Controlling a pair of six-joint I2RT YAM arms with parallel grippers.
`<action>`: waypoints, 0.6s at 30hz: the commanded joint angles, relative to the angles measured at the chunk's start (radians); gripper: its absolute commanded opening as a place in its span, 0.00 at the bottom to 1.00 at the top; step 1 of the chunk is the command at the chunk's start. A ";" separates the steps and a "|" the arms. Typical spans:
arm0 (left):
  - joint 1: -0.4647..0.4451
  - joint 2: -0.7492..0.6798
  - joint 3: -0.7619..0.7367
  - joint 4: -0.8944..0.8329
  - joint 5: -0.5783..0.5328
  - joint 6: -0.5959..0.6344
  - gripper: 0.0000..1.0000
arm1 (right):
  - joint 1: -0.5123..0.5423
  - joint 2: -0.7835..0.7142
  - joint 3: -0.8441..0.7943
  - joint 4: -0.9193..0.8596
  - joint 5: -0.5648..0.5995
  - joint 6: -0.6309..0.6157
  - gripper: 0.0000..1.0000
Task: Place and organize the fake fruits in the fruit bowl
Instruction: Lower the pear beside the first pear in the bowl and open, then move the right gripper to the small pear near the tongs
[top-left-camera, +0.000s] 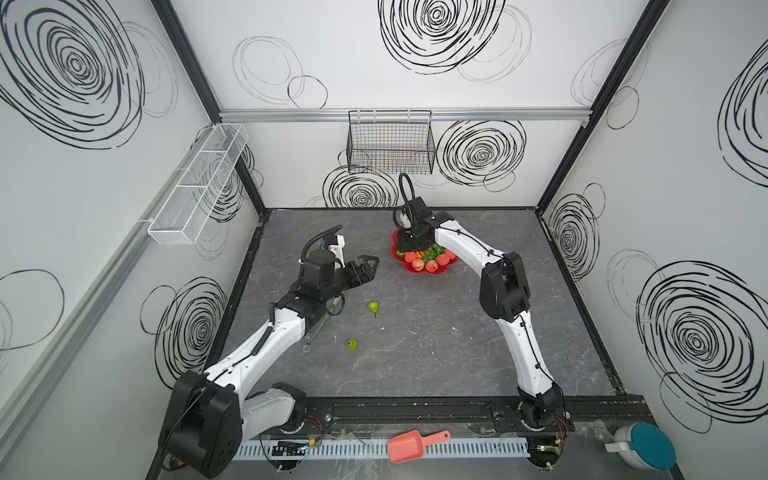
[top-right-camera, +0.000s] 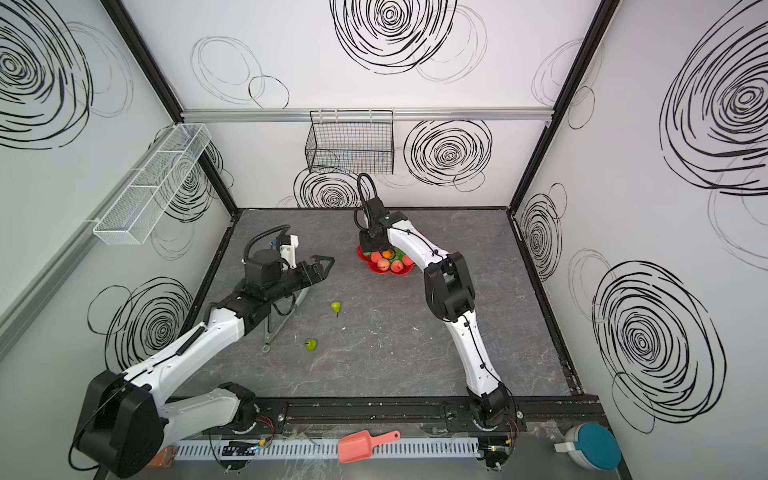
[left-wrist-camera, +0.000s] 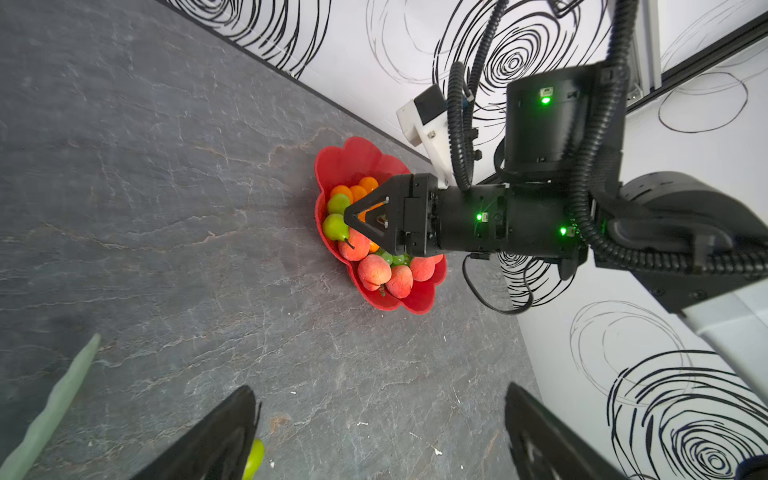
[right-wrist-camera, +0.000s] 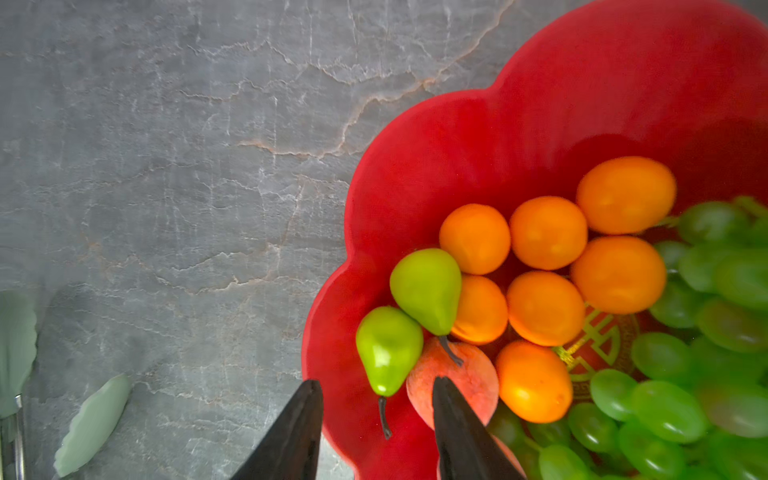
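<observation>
The red flower-shaped fruit bowl (top-left-camera: 415, 271) (right-wrist-camera: 540, 104) stands near the back of the table. It holds several oranges (right-wrist-camera: 546, 232), peaches (left-wrist-camera: 374, 270), a grape bunch (right-wrist-camera: 665, 411) and two pears (right-wrist-camera: 388, 349). My right gripper (top-left-camera: 409, 246) (right-wrist-camera: 377, 384) hangs open just over the bowl's left rim, its fingers either side of one pear's stem and touching nothing. Two more green pears (top-left-camera: 373, 306) (top-left-camera: 352, 344) lie on the grey table left of centre. My left gripper (top-left-camera: 372, 262) (left-wrist-camera: 380, 390) stands open and empty above the table, pointing toward the bowl.
Metal tongs with pale green tips (top-right-camera: 276, 328) lie under my left arm. A black wire basket (top-left-camera: 390, 145) hangs on the back wall and a white mesh basket (top-left-camera: 199, 183) on the left wall. A salmon-pink scoop (top-left-camera: 411, 444) lies on the front ledge.
</observation>
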 joint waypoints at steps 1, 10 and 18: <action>-0.010 -0.071 -0.017 -0.089 -0.055 0.051 0.96 | 0.015 -0.128 -0.040 0.007 0.015 -0.019 0.47; -0.008 -0.291 -0.094 -0.272 -0.050 0.055 0.96 | 0.122 -0.306 -0.293 0.087 0.076 -0.014 0.46; -0.007 -0.463 -0.206 -0.347 -0.048 -0.017 0.96 | 0.238 -0.360 -0.413 0.116 0.066 0.053 0.46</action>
